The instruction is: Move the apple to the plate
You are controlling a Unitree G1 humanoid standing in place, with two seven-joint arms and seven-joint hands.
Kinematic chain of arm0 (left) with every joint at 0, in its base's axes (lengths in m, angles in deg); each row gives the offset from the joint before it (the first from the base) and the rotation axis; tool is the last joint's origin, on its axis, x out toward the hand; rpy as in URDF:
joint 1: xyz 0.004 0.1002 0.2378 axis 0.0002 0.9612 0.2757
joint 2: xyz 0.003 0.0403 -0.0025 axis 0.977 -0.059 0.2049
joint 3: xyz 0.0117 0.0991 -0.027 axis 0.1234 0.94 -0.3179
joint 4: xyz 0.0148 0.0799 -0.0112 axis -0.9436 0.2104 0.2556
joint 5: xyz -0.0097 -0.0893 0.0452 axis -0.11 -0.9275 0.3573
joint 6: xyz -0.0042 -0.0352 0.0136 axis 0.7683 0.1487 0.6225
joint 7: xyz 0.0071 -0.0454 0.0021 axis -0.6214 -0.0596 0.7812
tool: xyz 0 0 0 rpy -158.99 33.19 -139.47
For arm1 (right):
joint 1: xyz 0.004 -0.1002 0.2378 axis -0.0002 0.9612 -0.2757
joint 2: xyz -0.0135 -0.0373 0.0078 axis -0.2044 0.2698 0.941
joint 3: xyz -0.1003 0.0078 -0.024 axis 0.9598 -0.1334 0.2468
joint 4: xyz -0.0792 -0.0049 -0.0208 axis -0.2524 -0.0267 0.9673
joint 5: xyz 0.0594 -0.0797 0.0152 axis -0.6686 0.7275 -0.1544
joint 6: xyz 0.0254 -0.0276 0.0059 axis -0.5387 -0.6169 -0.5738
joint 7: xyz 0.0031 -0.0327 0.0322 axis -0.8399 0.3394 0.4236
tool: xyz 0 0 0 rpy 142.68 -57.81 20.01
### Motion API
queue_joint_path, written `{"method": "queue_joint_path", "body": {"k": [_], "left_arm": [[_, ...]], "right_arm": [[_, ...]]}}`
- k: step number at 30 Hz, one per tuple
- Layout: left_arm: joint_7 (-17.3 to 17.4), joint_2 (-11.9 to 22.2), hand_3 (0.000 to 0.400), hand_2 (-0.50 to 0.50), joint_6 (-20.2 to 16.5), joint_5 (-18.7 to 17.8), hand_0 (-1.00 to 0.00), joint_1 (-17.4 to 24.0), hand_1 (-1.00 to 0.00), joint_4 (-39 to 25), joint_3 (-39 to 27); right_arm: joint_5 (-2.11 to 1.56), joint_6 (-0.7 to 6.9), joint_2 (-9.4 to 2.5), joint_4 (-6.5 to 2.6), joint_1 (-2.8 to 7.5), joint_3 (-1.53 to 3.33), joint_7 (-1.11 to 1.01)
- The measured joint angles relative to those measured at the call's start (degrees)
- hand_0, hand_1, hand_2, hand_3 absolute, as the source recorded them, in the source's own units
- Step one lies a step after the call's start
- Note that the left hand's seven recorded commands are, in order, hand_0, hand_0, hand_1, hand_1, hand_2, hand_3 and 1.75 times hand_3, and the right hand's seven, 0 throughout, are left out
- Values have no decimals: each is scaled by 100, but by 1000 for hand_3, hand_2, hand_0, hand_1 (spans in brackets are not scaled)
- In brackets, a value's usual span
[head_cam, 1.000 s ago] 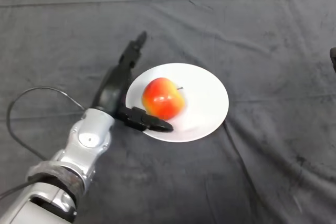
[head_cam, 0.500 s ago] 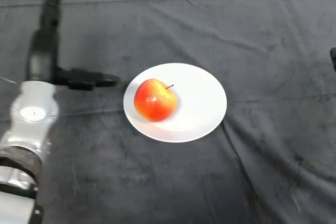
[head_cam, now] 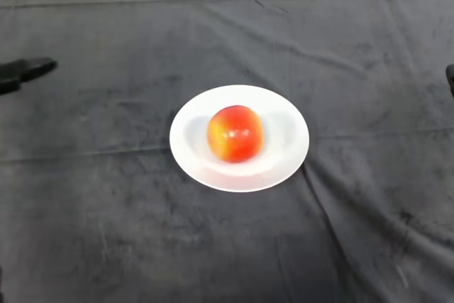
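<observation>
Dark, creased cloth covered the tabletop (head_cam: 106, 232), on which stood one white plate (head_cam: 284, 115) holding one red-and-yellow apple (head_cam: 235, 133), seated near the plate's middle and clear of the rim. One robot hand (head_cam: 25, 72) showed only as a black tip at the far left edge, well apart from plate and apple; whether its fingers were apart or together could not be told. Judged complete: the sound finish would be withdrawing without brushing the cloth, which could jog the plate.
</observation>
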Motion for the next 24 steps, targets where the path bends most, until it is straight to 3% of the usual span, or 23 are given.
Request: {"method": "queue_joint_path", "body": {"k": [6,24], "left_arm": [[-70,291,0,0,0,-134,0,205,0,11,-364],[-501,523,0,0,4,-464,0,965,0,207,-1145]], "right_arm": [[0,-1,1,0,0,-2,0],[0,-1,1,0,0,-1,0]]}}
